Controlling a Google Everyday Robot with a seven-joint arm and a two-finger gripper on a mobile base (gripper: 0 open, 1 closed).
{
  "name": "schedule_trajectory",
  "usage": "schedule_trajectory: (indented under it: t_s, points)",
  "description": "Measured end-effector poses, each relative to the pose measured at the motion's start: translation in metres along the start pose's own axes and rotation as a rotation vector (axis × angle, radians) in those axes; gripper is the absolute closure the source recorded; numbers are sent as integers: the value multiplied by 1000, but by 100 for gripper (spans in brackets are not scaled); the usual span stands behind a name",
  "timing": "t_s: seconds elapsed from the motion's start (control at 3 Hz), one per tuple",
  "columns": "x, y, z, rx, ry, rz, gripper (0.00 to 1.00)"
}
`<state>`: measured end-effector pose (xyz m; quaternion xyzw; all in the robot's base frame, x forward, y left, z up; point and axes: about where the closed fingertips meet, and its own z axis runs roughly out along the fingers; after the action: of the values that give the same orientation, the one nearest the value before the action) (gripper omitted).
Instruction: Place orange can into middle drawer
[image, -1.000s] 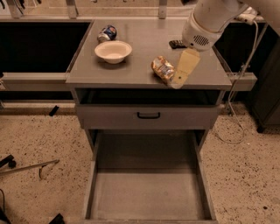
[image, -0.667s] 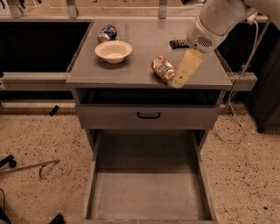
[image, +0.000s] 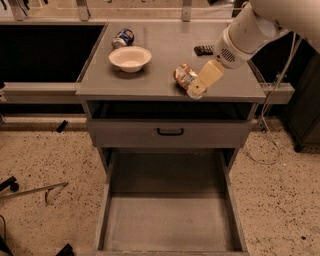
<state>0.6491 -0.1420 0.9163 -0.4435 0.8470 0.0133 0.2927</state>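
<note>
The orange can (image: 183, 75) lies on its side on the grey countertop (image: 165, 87), near the front edge and right of centre. My gripper (image: 195, 89) comes down from the upper right on a white arm, and its cream tip hovers above the can's right end at the counter's front edge. The can sits on the counter, not lifted. The middle drawer (image: 170, 220) is pulled fully open below, with a bare grey floor and nothing in it.
A white bowl (image: 130, 58) and a blue-and-white can (image: 123, 37) are at the counter's back left. A small black object (image: 203, 50) lies behind the gripper. A shallow drawer front with a black handle (image: 170, 132) is closed. A cable (image: 272, 142) hangs at the right.
The arm's body has shifted slightly to the right. The gripper tip stays above the orange can, and the can has not visibly moved.
</note>
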Motion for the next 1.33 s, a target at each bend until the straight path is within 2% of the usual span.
schedule_trajectory:
  t_s: [0.33,0.67,1.33]
  points:
    - [5,-6,9,23,-25,111,0]
    - [18,-4,17,31,-21,214,0]
    - [26,15,39,25,78,349,0]
